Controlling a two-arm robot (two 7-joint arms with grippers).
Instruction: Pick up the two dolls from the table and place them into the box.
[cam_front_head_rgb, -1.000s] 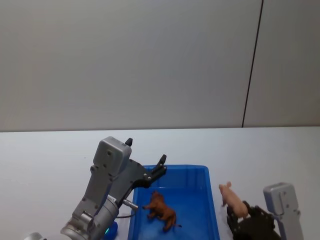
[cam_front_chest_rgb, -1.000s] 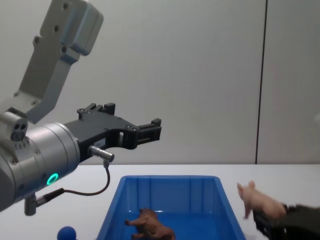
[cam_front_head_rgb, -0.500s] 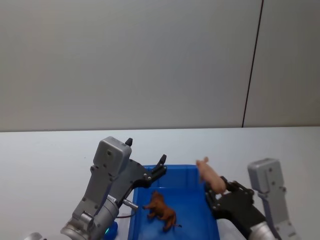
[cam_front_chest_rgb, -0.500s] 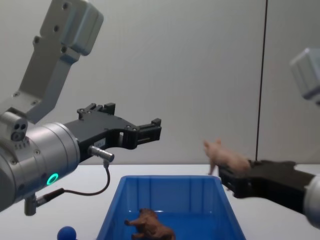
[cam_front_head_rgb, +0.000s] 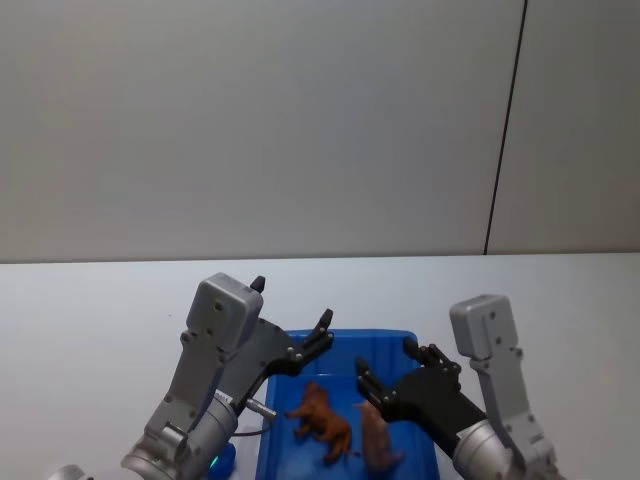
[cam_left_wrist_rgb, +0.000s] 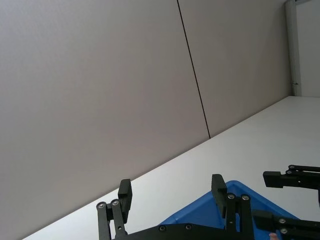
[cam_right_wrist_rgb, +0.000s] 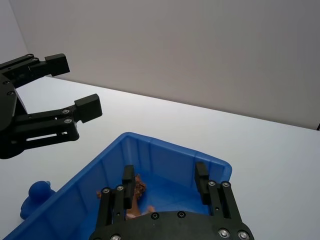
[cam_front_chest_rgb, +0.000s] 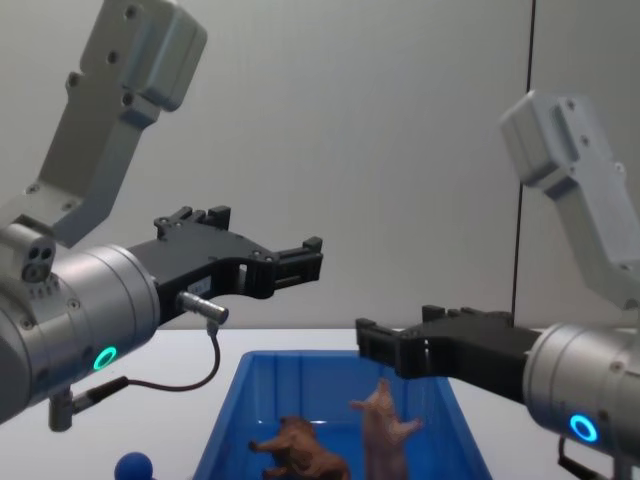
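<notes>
The reddish-brown lion doll (cam_front_head_rgb: 322, 418) lies inside the blue box (cam_front_head_rgb: 400, 338). The pale pink pig doll (cam_front_head_rgb: 375, 440) is in the box just to its right, tipped up on end (cam_front_chest_rgb: 385, 425). My right gripper (cam_front_head_rgb: 386, 360) hovers open over the box's right half, above the pig, with nothing between its fingers (cam_right_wrist_rgb: 129, 176). Higher up, over the box's far left corner, my left gripper (cam_front_head_rgb: 292, 302) hangs open and empty (cam_front_chest_rgb: 316, 257). In the right wrist view the lion (cam_right_wrist_rgb: 140, 185) shows past the fingers.
A small blue rubber duck (cam_front_chest_rgb: 133, 466) sits on the white table (cam_front_head_rgb: 90, 300) left of the box, under the left arm. A bare grey wall rises behind the table. The box's rim (cam_front_chest_rgb: 330, 356) lies just below both grippers.
My right gripper carried the pig leftward from beside the box to above it, then opened. The pig dropped into the box next to the lion. The left arm stayed put.
</notes>
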